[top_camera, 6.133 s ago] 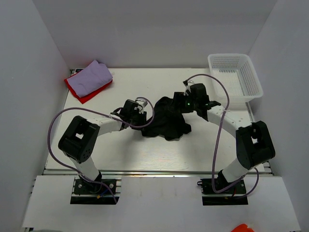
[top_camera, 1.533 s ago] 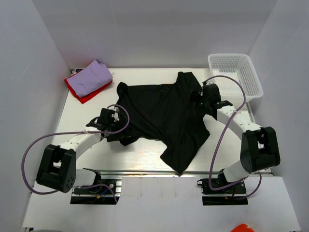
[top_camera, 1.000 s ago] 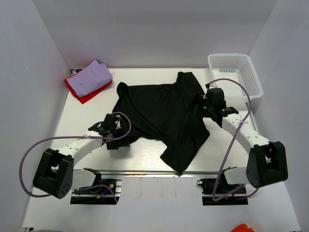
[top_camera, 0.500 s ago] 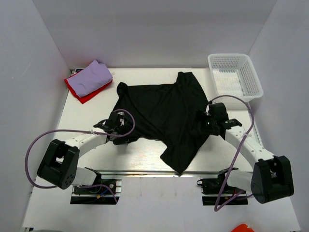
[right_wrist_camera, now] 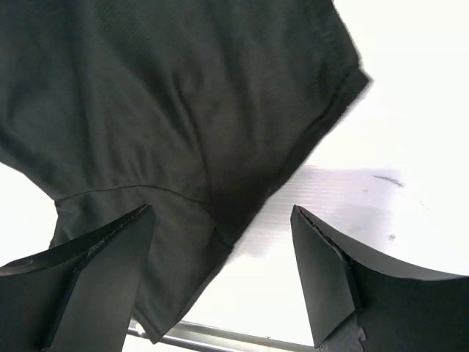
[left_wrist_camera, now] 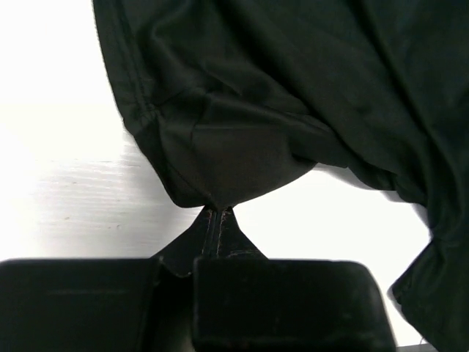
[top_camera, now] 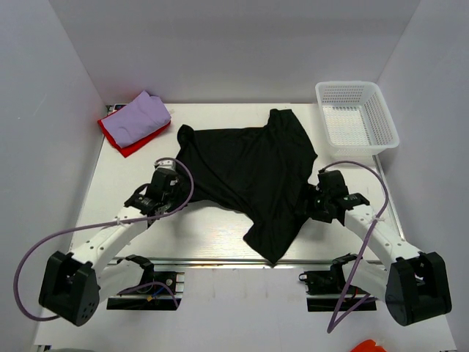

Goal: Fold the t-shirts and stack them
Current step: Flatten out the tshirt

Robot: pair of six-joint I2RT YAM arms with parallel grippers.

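Note:
The black t-shirt (top_camera: 249, 165) lies spread across the middle of the table, its lower corner near the front edge. My left gripper (top_camera: 173, 196) is shut, and its tips pinch a fold at the shirt's left edge (left_wrist_camera: 220, 158); the left gripper (left_wrist_camera: 216, 213) shows shut in the left wrist view. My right gripper (top_camera: 308, 206) is open and empty, low over the shirt's right edge. In the right wrist view the right gripper (right_wrist_camera: 220, 227) straddles that hem of the black t-shirt (right_wrist_camera: 183, 95). The lavender t-shirt (top_camera: 143, 114) lies folded on the red t-shirt (top_camera: 128, 141) at the back left.
A white mesh basket (top_camera: 357, 117) stands at the back right corner. A metal rail (top_camera: 220, 259) runs along the table's front edge, just below the shirt's lowest corner. White walls close in the left, back and right sides.
The black shirt, once bunched, lies spread out. In the last second my right gripper slid nearer along the shirt's right edge. My left gripper drew back leftward at the shirt's left edge.

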